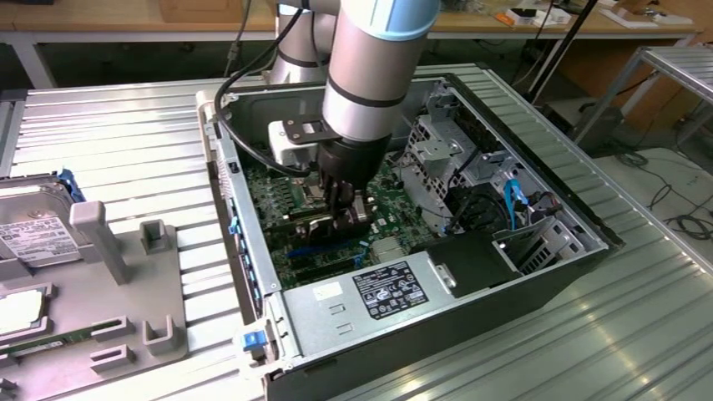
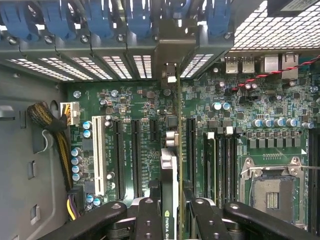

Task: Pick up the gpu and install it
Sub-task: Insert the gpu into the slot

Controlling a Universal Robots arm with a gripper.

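Observation:
My gripper (image 1: 340,213) reaches down into the open computer case (image 1: 535,276), over the green motherboard (image 1: 385,180). Its fingers (image 2: 147,222) are partly open around the gpu (image 2: 169,165), a thin black card that the wrist view shows edge-on, standing upright between them. The card lies along the motherboard (image 2: 135,115) between two black expansion slots (image 2: 136,155), and its far end reaches the case's rear slot openings (image 2: 170,70). In the exterior view the gpu (image 1: 312,225) is a dark piece below the fingers, low against the board. Whether it sits in a slot I cannot tell.
A power supply (image 1: 379,292) fills the case's near end, and a drive cage (image 1: 446,159) with cables is on the exterior view's right. A grey fixture (image 1: 112,276) holding a hard drive (image 1: 33,230) lies on the exterior view's left. Blue slot latches (image 2: 137,15) and a CPU socket (image 2: 272,190) surround the card.

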